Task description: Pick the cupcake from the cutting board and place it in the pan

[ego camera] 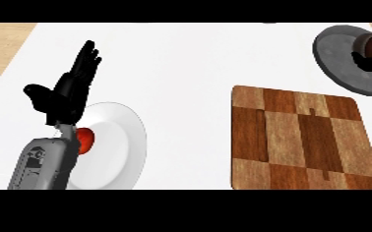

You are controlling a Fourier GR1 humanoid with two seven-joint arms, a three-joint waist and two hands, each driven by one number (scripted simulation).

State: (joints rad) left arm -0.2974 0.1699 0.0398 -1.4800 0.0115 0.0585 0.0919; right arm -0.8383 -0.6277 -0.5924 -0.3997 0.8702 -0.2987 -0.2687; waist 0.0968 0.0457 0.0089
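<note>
One pan point(335, 54) cut by right edge, contents unclear, one red thing point(85, 140) half hidden on one plate point(120, 142), left hand point(65, 91) fingers point(90, 59) straight, spread

We see a white counter point(189, 59) filling the frame. Three things rest directly on it: a white plate point(122, 138) at lower left, a wooden cutting board point(298, 137) at lower right, and a grey pan point(333, 54) at upper right, cut by the frame's edge.

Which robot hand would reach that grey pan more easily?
Probably the right: the pan sits far right, beyond the cutting board, while the left robot hand rests open at the far left.
</note>
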